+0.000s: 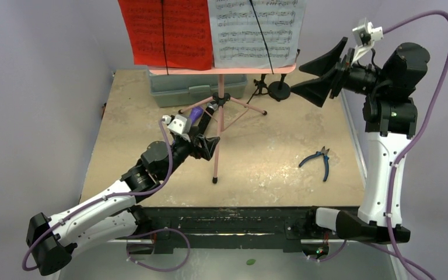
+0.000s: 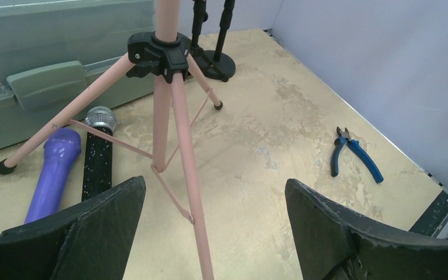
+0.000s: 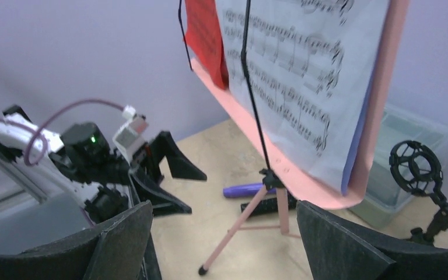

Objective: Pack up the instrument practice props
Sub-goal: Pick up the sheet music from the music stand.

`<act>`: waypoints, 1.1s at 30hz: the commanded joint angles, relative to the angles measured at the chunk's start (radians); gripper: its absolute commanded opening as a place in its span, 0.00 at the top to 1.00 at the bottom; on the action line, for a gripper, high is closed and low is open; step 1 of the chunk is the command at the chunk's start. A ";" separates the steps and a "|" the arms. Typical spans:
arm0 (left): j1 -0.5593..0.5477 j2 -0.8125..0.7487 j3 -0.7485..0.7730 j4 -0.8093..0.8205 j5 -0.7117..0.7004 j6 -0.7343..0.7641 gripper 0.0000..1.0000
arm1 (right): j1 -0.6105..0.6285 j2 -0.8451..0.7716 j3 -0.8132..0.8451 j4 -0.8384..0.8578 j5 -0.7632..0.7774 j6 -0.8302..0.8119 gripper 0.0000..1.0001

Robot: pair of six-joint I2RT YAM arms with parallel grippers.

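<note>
1. Pink tripod [image 2: 162, 122] stands on the counter [image 2: 280, 146], one leg untouched between the left jaws, which are wide open and empty.
2. Purple microphone [image 2: 52, 175] and black microphone [image 2: 98, 163] lie ahead-left of them.
3. Right jaws, spread wide and empty, hang right of the sheet-music pages [image 1: 233, 35].
4. Grey-green case [image 1: 195, 87] sits beyond; its contents are unclear.

Mottled beige table [image 1: 268, 160] boxed in by plain pale lilac walls [image 1: 35, 87].
Walls close the left, back and right of the top view, corner seam upper left. Even indoor light, brighter patch on the tabletop centre-right. Black strip [image 1: 233, 217] along the table's bottom edge, glossy grey surface [image 1: 280, 265] below it at frame bottom.
</note>
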 commanded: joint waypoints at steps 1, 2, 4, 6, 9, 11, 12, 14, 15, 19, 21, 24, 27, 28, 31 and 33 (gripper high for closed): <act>-0.002 -0.007 -0.007 -0.024 -0.032 -0.034 0.11 | 0.010 0.045 0.062 0.364 -0.037 0.426 0.03; -0.001 -0.009 -0.006 -0.027 -0.034 -0.035 0.11 | 0.010 0.051 0.066 0.409 -0.036 0.481 0.03; -0.001 -0.014 -0.009 -0.033 -0.039 -0.037 0.11 | 0.010 0.060 0.065 0.495 -0.019 0.591 0.03; -0.001 -0.020 -0.011 -0.034 -0.045 -0.038 0.10 | 0.010 0.069 0.067 0.546 -0.002 0.651 0.02; -0.001 -0.027 -0.011 -0.034 -0.051 -0.040 0.10 | 0.010 0.081 0.091 0.498 0.041 0.615 0.03; -0.001 -0.030 -0.011 -0.034 -0.053 -0.041 0.10 | 0.010 0.088 0.106 0.438 0.069 0.559 0.03; -0.001 -0.030 -0.012 -0.035 -0.054 -0.041 0.10 | 0.010 0.091 0.110 0.420 0.080 0.539 0.03; -0.001 -0.029 -0.013 -0.037 -0.056 -0.043 0.10 | 0.010 0.096 0.111 0.398 0.093 0.519 0.03; -0.001 -0.029 -0.013 -0.037 -0.056 -0.043 0.10 | 0.010 0.099 0.111 0.395 0.097 0.514 0.03; -0.002 -0.029 -0.014 -0.041 -0.057 -0.044 0.10 | 0.014 0.114 0.107 0.393 0.107 0.504 0.03; -0.001 -0.031 -0.016 -0.042 -0.060 -0.044 0.10 | 0.023 0.120 0.098 0.395 0.111 0.504 0.03; -0.001 -0.035 -0.017 -0.044 -0.064 -0.044 0.10 | 0.041 0.126 0.083 0.390 0.120 0.493 0.03; -0.002 -0.038 -0.019 -0.047 -0.066 -0.046 0.10 | 0.054 0.132 0.083 0.369 0.135 0.466 0.03; -0.001 -0.039 -0.018 -0.048 -0.067 -0.046 0.10 | 0.057 0.135 0.085 0.362 0.138 0.458 0.03; -0.001 -0.042 -0.021 -0.049 -0.070 -0.046 0.10 | 0.059 0.135 0.090 0.340 0.149 0.433 0.03; -0.001 -0.043 -0.020 -0.047 -0.071 -0.045 0.10 | 0.059 0.132 0.100 0.308 0.165 0.399 0.03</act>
